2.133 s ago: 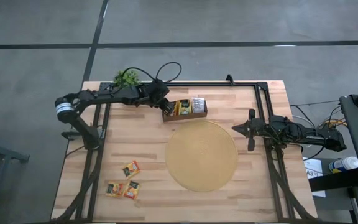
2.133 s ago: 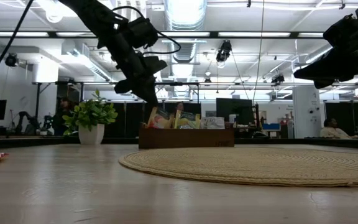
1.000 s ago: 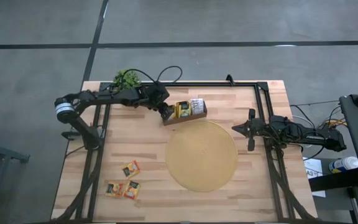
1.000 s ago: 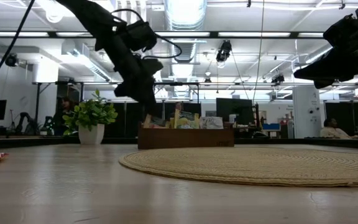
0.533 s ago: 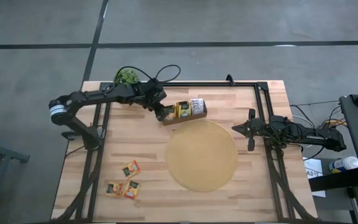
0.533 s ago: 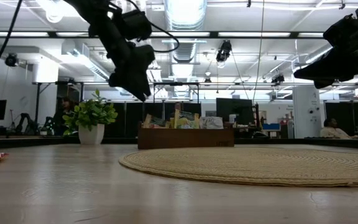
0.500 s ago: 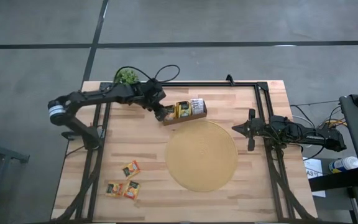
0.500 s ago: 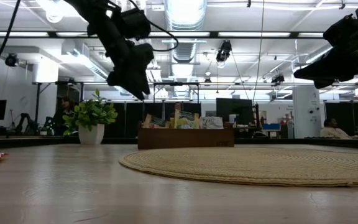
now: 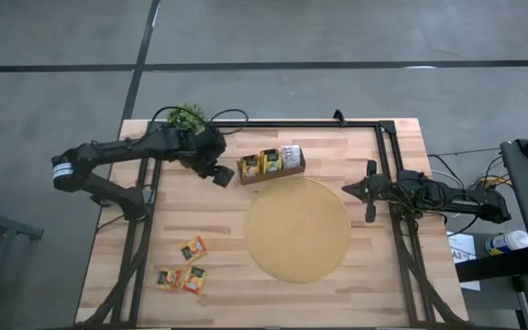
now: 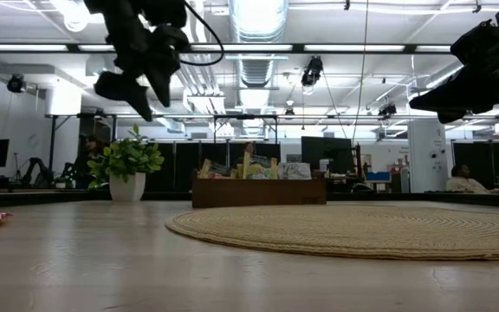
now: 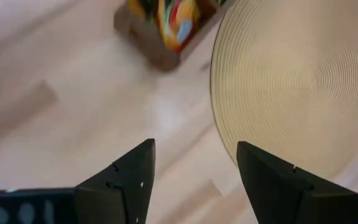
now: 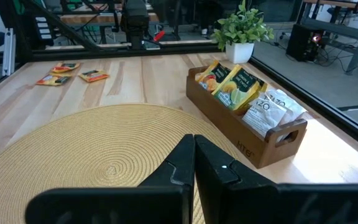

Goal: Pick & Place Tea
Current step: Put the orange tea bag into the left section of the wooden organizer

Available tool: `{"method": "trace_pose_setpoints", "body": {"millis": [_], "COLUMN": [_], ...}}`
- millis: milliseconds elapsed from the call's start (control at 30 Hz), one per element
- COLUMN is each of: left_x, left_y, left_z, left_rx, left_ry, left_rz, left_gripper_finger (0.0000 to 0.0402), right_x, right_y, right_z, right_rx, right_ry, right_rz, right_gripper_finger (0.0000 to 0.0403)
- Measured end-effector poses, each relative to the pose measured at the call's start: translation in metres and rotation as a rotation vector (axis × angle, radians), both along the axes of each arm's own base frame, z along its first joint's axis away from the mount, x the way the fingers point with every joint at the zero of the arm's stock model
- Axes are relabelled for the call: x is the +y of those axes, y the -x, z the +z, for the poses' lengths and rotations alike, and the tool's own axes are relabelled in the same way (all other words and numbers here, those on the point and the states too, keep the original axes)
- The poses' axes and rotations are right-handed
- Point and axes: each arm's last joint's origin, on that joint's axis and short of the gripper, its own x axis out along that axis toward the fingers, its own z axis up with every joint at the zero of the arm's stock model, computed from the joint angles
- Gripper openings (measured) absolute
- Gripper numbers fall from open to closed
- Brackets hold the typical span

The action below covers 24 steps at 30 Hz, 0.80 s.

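Note:
The tea is small square sachets. Several stand upright in the brown wooden tray (image 9: 271, 163), also in my right wrist view (image 12: 247, 118); three more lie flat near the table's near left corner (image 9: 183, 269). My left gripper (image 9: 219, 175) hangs open and empty above the bare table, just left of the tray (image 11: 160, 28), its fingers (image 11: 129, 174) pointing down. My right gripper (image 9: 360, 191) rests shut and empty at the table's right side, right of the round mat (image 9: 297, 229).
A potted plant (image 9: 187, 115) stands at the far left, close behind my left arm. The black frame rails (image 9: 388, 156) run along the table's far and side edges. Bare wood lies between the mat and the loose sachets (image 12: 73, 71).
My left gripper has risen out of the tray's left slot, opened, and swung up and toward the table's left edge, rolling as it went. An orange sachet stays standing in that slot. The tray has not moved.

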Motion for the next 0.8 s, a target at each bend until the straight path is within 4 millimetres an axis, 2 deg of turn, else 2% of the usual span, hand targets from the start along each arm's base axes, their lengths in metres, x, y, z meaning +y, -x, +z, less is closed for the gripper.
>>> {"method": "trace_pose_setpoints", "body": {"millis": [433, 633, 800], "left_x": [-0.059, -0.087, -0.115], "left_y": [0.02, 0.029, 0.036], "left_z": [0.007, -0.003, -0.012], "left_rx": [0.136, 0.197, 0.229], "left_ry": [0.162, 0.201, 0.235], "left_rz": [0.191, 0.265, 0.254], "left_gripper_finger": [0.022, 0.022, 0.022], "right_x": [0.0, 0.0, 0.0], "right_y": [0.0, 0.0, 0.0], "right_z": [0.0, 0.0, 0.0], "right_rx": [0.0, 0.0, 0.0], "right_ry": [0.0, 0.0, 0.0], "right_rz": [0.0, 0.0, 0.0], "right_gripper_finger": [0.0009, 0.0009, 0.0009]}}
